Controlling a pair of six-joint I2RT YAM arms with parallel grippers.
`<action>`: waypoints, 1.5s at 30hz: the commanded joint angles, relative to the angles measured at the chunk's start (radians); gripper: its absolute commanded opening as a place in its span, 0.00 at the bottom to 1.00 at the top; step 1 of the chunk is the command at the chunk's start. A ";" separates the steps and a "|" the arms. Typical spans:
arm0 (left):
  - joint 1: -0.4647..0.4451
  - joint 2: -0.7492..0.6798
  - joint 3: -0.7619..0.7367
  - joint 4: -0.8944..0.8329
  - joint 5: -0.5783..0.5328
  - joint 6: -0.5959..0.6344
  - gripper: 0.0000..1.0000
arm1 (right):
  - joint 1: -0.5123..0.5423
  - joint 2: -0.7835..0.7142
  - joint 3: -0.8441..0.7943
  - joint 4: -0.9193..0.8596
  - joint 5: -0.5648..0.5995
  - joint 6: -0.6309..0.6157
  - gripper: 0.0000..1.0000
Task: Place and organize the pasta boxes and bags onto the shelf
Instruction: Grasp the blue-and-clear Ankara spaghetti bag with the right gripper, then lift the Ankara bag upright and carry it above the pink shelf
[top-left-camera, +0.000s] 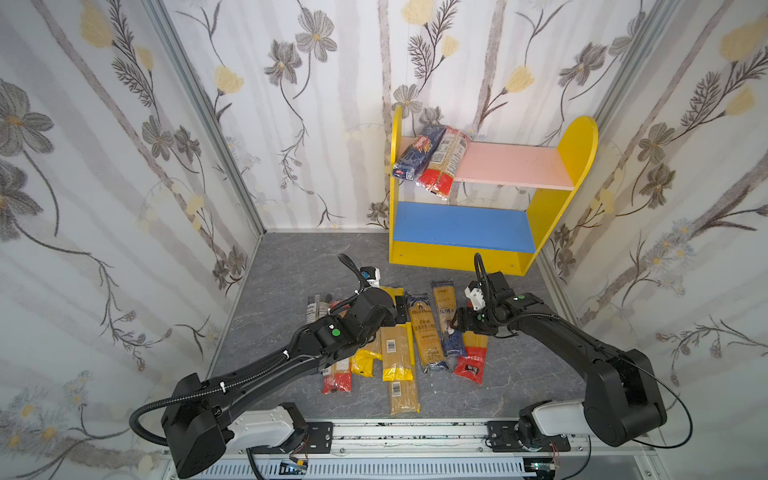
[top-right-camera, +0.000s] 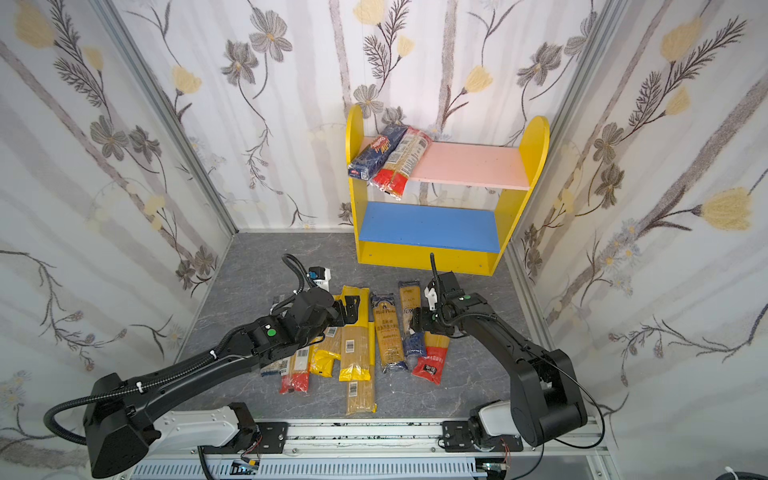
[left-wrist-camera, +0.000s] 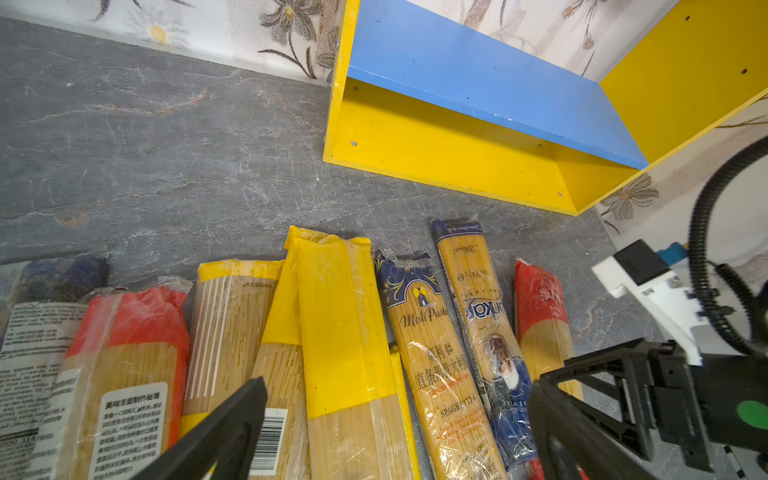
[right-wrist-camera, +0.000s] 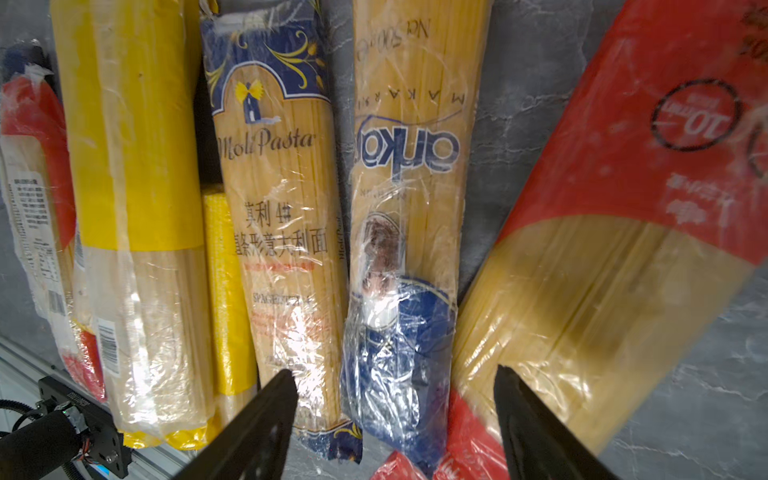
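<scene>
Yellow shelf (top-left-camera: 575, 145), one; blue box (top-left-camera: 415, 156), one.

Counter (top-left-camera: 291, 266): grey, marbled with pale veins, matt. 3 walls (top-left-camera: 316, 124) enclose it, papered white with grey and yellow flowers on dark stems. Metal strip (top-left-camera: 195, 95) runs up the left rear corner. Silver rail (top-left-camera: 415, 432), black-speckled, lies along the counter's front edge, with a slotted vent strip (top-left-camera: 374, 471) below it.
</scene>
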 joint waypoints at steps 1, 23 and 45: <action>-0.002 -0.037 -0.023 0.017 -0.034 -0.048 1.00 | 0.007 0.055 -0.013 0.088 -0.008 -0.011 0.76; 0.022 -0.011 0.079 0.011 -0.017 0.123 1.00 | 0.053 0.243 -0.015 0.149 0.008 0.054 0.52; 0.083 0.215 0.430 0.009 0.125 0.292 1.00 | 0.036 -0.264 0.199 -0.192 -0.050 0.138 0.15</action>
